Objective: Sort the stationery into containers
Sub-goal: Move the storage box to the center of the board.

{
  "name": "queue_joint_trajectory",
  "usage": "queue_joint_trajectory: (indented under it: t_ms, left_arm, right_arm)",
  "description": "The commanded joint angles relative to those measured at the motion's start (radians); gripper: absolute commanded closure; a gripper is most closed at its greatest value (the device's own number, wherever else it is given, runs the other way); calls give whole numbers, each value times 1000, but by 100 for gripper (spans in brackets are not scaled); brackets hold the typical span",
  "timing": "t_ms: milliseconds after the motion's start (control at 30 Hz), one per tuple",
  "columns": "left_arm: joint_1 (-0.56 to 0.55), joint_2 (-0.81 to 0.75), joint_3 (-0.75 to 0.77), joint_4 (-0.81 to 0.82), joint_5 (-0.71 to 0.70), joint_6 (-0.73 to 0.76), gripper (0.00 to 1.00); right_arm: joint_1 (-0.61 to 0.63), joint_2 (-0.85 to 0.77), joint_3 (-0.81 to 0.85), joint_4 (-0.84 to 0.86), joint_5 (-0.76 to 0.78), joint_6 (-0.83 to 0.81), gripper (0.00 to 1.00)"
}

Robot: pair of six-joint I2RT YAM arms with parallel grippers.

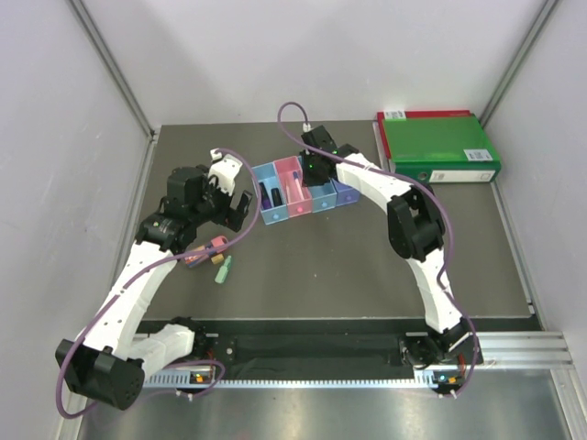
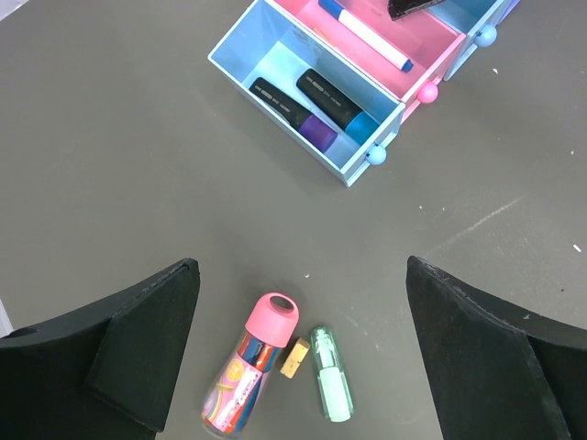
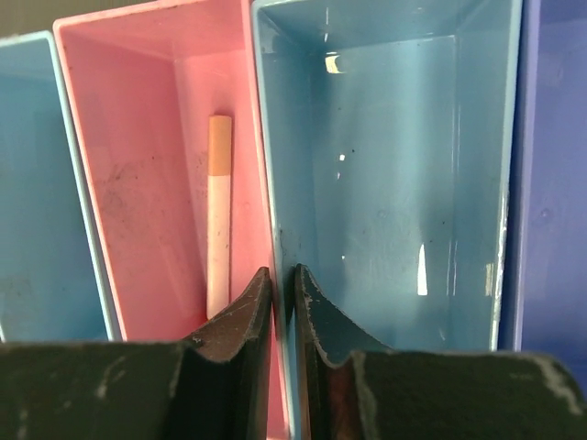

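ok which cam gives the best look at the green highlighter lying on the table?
Left wrist: the green highlighter lies close up and whole, beside the pink-capped tube of coloured sticks. Top external shows it only as a small green sliver. Right wrist doesn't show it.

Four joined boxes (image 1: 275, 220) on the desk (image 1: 367, 266), two dark markers (image 2: 330, 99) in the end blue one. Loose nearby: one pink-capped tube of coloured sticks, one green highlighter (image 2: 332, 376), one tan stub (image 2: 294, 358). One green binder (image 1: 438, 145).

Left gripper (image 2: 298, 275) spread wide, right gripper (image 3: 282, 286) nearly closed — arm stretched forward
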Motion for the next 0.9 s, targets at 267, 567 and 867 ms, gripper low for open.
queue_joint_trajectory:
  t_ms: [267, 567, 867]
  left_arm:
    - [3, 5, -4, 61, 22, 22, 1]
    - [3, 29, 6, 87, 25, 28, 1]
    - [3, 14, -1, 93, 25, 42, 1]
  right_arm:
    - [34, 56, -50, -113, 3, 279, 100]
    - [43, 93, -4, -95, -50, 347, 100]
    - [41, 105, 19, -89, -23, 430, 100]
